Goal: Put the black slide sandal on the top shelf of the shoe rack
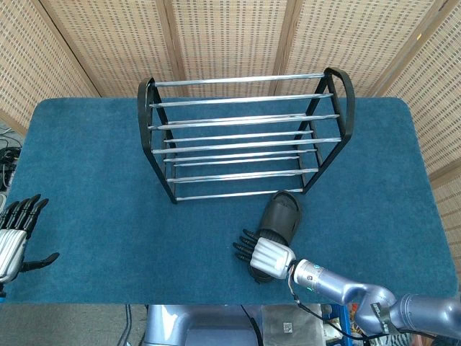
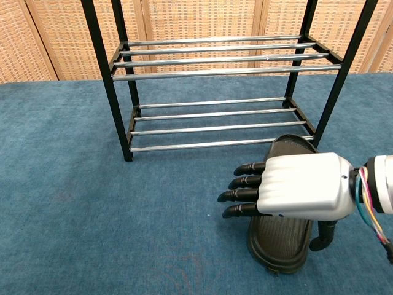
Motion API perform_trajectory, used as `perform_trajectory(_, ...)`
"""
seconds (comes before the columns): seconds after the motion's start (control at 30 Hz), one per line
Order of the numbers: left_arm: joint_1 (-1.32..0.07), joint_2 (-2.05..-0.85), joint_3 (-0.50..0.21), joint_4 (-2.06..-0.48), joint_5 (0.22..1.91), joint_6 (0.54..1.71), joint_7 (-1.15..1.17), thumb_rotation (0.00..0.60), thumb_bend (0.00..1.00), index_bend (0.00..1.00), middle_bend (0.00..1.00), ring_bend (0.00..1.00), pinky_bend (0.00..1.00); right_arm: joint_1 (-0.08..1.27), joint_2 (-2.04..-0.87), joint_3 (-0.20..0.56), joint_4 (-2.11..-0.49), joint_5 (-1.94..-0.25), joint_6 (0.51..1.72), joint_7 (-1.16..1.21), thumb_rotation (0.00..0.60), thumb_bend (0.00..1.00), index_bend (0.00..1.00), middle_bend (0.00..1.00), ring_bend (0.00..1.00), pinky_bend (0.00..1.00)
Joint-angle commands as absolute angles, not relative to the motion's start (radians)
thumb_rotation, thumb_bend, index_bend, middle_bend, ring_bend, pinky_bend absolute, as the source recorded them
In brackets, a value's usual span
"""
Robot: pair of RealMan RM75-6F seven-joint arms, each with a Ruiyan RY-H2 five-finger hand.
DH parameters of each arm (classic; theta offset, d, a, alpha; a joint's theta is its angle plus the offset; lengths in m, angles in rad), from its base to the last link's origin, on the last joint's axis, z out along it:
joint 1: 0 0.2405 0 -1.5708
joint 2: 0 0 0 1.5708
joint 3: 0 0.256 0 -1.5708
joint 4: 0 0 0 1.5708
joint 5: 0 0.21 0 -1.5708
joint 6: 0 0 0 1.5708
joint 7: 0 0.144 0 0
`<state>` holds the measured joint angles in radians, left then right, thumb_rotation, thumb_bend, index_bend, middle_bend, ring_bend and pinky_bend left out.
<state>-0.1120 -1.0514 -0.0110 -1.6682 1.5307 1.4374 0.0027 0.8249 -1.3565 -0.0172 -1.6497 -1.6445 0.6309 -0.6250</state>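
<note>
The black slide sandal [image 1: 279, 216] [image 2: 279, 236] lies flat on the blue table cover, just in front of the right end of the shoe rack [image 1: 245, 133] [image 2: 215, 58]. My right hand [image 1: 263, 254] [image 2: 288, 186] hovers over the sandal's near half, palm down, fingers stretched out toward the left past the sandal's edge, thumb hanging down on the right side. It holds nothing. My left hand [image 1: 14, 234] is at the table's near left edge, fingers spread, empty. The rack's chrome top shelf is bare.
The blue table cover [image 1: 94, 180] stretches wide on both sides of the rack. Wicker screens [image 1: 230, 36] stand behind the table. The rack's lower shelf [image 2: 215, 123] is bare too.
</note>
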Motion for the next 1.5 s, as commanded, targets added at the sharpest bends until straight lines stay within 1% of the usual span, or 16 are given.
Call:
perform_trajectory(0.03,-0.113,-1.053,-0.013,-1.668,1.526,1.435,0.006,0.6,0.0,0.0,0.0,0.0,0.0,0.84,-1.379,-0.04,-1.604,-1.693,0.652,-0.593,0.6,0.0,0.0,0.0,0.0,0.0)
perform_trajectory(0.27,-0.118,-1.057,-0.013,-1.669,1.52,1.425,0.016,0.6,0.0,0.0,0.0,0.0,0.0,0.861,-1.404,-0.086,-1.508,-1.788,0.7,-0.515,0.6,0.0,0.0,0.0,0.0,0.0)
perform_trajectory(0.53,-0.123,-1.06,-0.014,-1.671,1.514,1.418,0.023,0.6,0.0,0.0,0.0,0.0,0.0,0.88,-1.421,-0.133,-1.436,-1.849,0.734,-0.431,0.6,0.0,0.0,0.0,0.0,0.0)
perform_trajectory(0.57,-0.123,-1.061,-0.014,-1.671,1.514,1.417,0.024,0.6,0.0,0.0,0.0,0.0,0.0,0.881,-1.423,-0.138,-1.429,-1.855,0.739,-0.423,0.6,0.0,0.0,0.0,0.0,0.0)
perform_trajectory(0.6,-0.124,-1.061,-0.014,-1.672,1.514,1.416,0.025,0.6,0.0,0.0,0.0,0.0,0.0,0.883,-1.427,-0.142,-1.423,-1.862,0.745,-0.414,0.6,0.0,0.01,0.01,0.0,0.02)
perform_trajectory(0.67,-0.124,-1.062,-0.014,-1.672,1.512,1.415,0.027,0.6,0.0,0.0,0.0,0.0,0.0,0.884,-1.433,-0.153,-1.408,-1.874,0.76,-0.389,0.6,0.04,0.04,0.05,0.0,0.11)
perform_trajectory(0.7,-0.125,-1.062,-0.015,-1.673,1.511,1.414,0.028,0.6,0.0,0.0,0.0,0.0,0.0,0.885,-1.437,-0.16,-1.398,-1.883,0.769,-0.375,0.6,0.09,0.08,0.09,0.02,0.16)
perform_trajectory(0.77,-0.126,-1.062,-0.015,-1.674,1.51,1.413,0.028,0.6,0.0,0.0,0.0,0.0,0.0,0.885,-1.444,-0.172,-1.381,-1.901,0.791,-0.352,0.6,0.17,0.13,0.15,0.07,0.21)
perform_trajectory(0.8,-0.126,-1.062,-0.015,-1.674,1.509,1.412,0.028,0.6,0.0,0.0,0.0,0.0,0.0,0.885,-1.449,-0.178,-1.372,-1.91,0.806,-0.334,0.6,0.25,0.21,0.21,0.14,0.25)
perform_trajectory(0.83,-0.126,-1.061,-0.015,-1.674,1.509,1.412,0.027,0.6,0.0,0.0,0.0,0.0,0.0,0.884,-1.451,-0.182,-1.365,-1.917,0.82,-0.319,0.6,0.31,0.26,0.26,0.19,0.28)
perform_trajectory(0.9,-0.127,-1.061,-0.014,-1.674,1.509,1.411,0.025,0.6,0.0,0.0,0.0,0.0,0.0,0.884,-1.454,-0.191,-1.352,-1.932,0.842,-0.299,0.6,0.48,0.42,0.41,0.32,0.37)
perform_trajectory(0.97,-0.127,-1.06,-0.014,-1.674,1.509,1.411,0.024,0.6,0.0,0.0,0.0,0.0,0.0,0.883,-1.453,-0.201,-1.341,-1.949,0.869,-0.279,0.6,0.58,0.5,0.48,0.39,0.41)
perform_trajectory(1.03,-0.127,-1.058,-0.014,-1.674,1.509,1.412,0.02,0.6,0.0,0.0,0.0,0.0,0.0,0.877,-1.444,-0.21,-1.337,-1.965,0.908,-0.261,0.6,0.64,0.53,0.51,0.42,0.44)
perform_trajectory(1.13,-0.126,-1.057,-0.014,-1.673,1.51,1.414,0.015,0.6,0.0,0.0,0.0,0.0,0.0,0.869,-1.429,-0.22,-1.338,-1.991,0.958,-0.258,0.6,0.66,0.55,0.53,0.43,0.44)
perform_trajectory(1.33,-0.125,-1.052,-0.014,-1.675,1.515,1.418,0.006,0.6,0.0,0.0,0.0,0.0,0.0,0.845,-1.379,-0.237,-1.368,-2.053,1.058,-0.309,0.6,0.66,0.55,0.53,0.43,0.45)
perform_trajectory(1.5,-0.121,-1.051,-0.009,-1.673,1.526,1.428,0.002,0.6,0.0,0.0,0.0,0.0,0.0,0.826,-1.298,-0.257,-1.433,-2.123,1.144,-0.381,0.6,0.66,0.55,0.53,0.43,0.45)
